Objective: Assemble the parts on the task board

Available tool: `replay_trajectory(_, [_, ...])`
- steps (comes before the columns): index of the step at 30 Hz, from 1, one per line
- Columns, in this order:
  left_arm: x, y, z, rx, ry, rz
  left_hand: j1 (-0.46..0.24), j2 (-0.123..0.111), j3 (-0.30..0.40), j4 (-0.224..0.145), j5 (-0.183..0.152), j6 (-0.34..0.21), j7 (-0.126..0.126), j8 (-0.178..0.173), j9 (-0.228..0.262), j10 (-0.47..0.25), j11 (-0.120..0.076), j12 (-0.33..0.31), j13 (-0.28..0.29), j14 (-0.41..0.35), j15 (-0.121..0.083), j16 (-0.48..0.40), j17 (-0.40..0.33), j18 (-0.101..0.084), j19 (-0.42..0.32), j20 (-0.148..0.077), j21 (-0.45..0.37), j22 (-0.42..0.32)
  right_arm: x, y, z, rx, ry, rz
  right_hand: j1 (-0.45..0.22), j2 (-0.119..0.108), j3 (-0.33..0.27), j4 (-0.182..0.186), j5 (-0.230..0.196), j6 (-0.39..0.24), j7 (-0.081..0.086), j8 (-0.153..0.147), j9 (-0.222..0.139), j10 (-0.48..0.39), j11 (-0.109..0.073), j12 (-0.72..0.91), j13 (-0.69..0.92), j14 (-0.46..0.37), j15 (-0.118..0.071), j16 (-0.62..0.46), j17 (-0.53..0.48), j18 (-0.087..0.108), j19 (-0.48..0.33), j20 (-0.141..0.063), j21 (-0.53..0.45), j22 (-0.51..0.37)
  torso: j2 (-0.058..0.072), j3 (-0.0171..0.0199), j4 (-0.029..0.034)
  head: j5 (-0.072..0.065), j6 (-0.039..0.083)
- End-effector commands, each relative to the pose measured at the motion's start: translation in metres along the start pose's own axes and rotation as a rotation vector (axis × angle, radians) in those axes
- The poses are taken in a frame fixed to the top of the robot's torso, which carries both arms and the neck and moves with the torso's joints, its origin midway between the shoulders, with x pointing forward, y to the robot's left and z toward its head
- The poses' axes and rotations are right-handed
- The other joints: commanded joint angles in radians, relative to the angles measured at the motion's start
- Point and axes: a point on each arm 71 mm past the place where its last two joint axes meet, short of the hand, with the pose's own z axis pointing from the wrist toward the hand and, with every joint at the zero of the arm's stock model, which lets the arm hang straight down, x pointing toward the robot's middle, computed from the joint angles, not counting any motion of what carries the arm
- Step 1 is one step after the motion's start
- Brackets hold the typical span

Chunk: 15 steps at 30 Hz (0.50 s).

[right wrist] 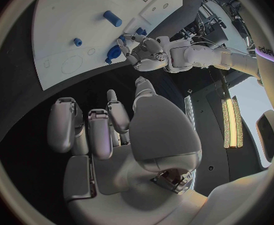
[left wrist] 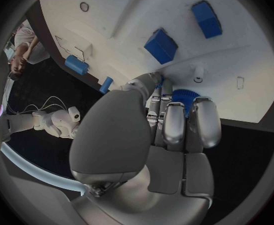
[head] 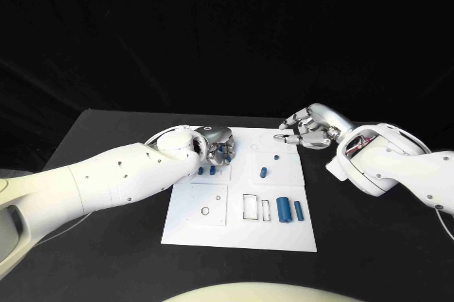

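The white task board (head: 237, 230) lies in the middle of the black table. My left hand (head: 216, 148) is over its far left part, fingers curled down around a round ridged blue part (left wrist: 184, 97), which sits on the board (left wrist: 131, 10). Two blue blocks (left wrist: 161, 45) (left wrist: 206, 17) lie just on the near side of the fingers. My right hand (head: 308, 128) hovers at the board's far right corner, fingers loosely bent and apart, with nothing in it (right wrist: 112, 135). Two long blue parts (head: 284, 209) (head: 297, 210) lie at the near right, and a small blue part (head: 265, 172) stands mid-board.
Small blue pieces (head: 276, 158) (head: 254, 147) sit on the far half of the board. Outlined empty recesses (head: 250, 207) (head: 206, 211) mark its near half. Black table surrounds the board on all sides.
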Motion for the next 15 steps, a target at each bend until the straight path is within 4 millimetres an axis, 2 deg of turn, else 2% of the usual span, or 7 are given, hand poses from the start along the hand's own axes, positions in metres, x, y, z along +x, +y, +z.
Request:
replay_trajectory(1, [0.001, -0.001, -0.001, 0.015, -0.015, -0.024, 0.003, 0.007, 0.001, -0.011, -0.004, 0.005, 0.002, -0.002, 0.0, 0.01, 0.001, -0.009, -0.002, 0.005, -0.003, 0.006, 0.002, -0.016, 0.009, 0.002, 0.005, 0.047, 0.001, 0.001, 0.0, -0.01, 0.002, -0.004, -0.001, 0.011, -0.007, 0.002, 0.006, 0.0, -0.001, 0.005, 0.001, -0.003, -0.002, -0.001, 0.001, 0.047, -0.005, -0.003, 0.028, 0.02, -0.004, -0.001, -0.004, 0.077, 0.0, -0.0001, 0.0001, 0.001, 0.003])
replay_trajectory(15, [-0.015, 0.004, -0.015, 0.02, -0.098, -0.09, -0.001, -0.001, 0.009, -0.027, -0.004, 0.008, 0.008, -0.015, -0.004, 0.019, 0.004, -0.028, -0.005, 0.007, -0.001, 0.011, 0.002, -0.02, 0.02, 0.003, 0.019, 0.064, 0.0, 0.0, 0.001, -0.006, -0.001, -0.006, -0.001, 0.011, -0.007, 0.002, 0.006, 0.0, -0.001, 0.005, 0.001, -0.003, -0.002, -0.001, 0.001, 0.047, -0.005, -0.003, 0.028, 0.02, -0.004, -0.001, -0.004, 0.077, -0.001, -0.0008, 0.0017, -0.001, 0.009])
